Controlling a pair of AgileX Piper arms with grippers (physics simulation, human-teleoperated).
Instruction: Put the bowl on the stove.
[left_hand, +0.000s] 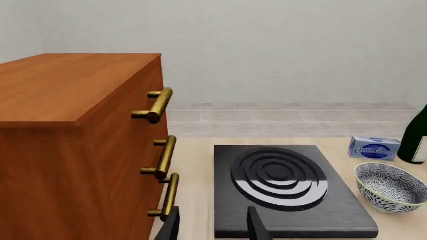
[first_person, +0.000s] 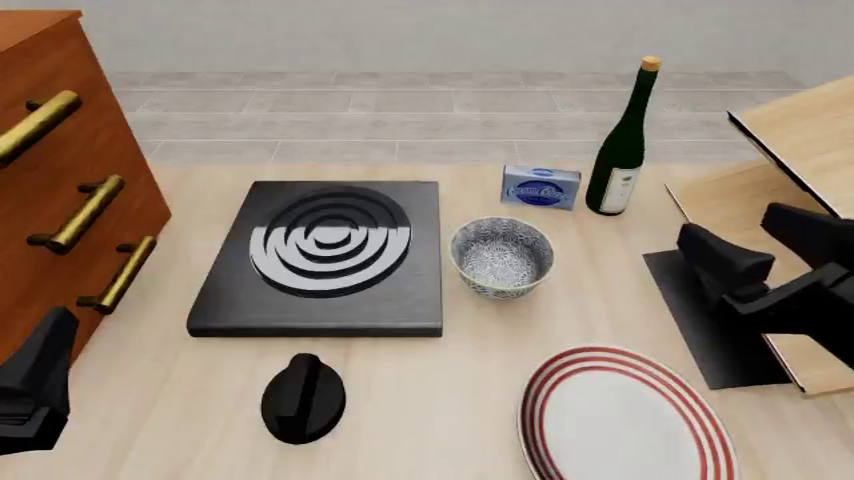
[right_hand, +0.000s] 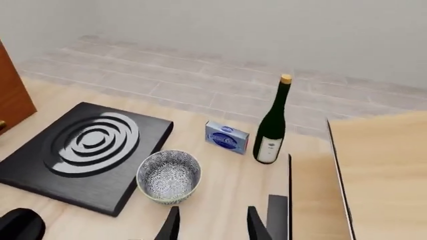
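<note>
Bowl (first_person: 502, 257) upright at frame centre, just beside stove (first_person: 324, 258), untouched. Right gripper (right_hand: 212, 220) nearer, jaws spread, empty. Left gripper (left_hand: 212, 225) likewise spread, idle.

Bright, even, diffuse render light fills all three views with no glare or blur, edges stay sharp and undistorted, only faint soft shadows hug the bowl (first_person: 502, 257) and bottle (first_person: 622, 140), and the stove (first_person: 322, 258) rings gleam palely.

The light wood bench (first_person: 441, 400) holds the stove (first_person: 327, 258), bowl (first_person: 502, 257), black knob (first_person: 303, 398), red-ringed plate (first_person: 625, 420), green bottle (first_person: 623, 145) and small blue box (first_person: 541, 187).
</note>
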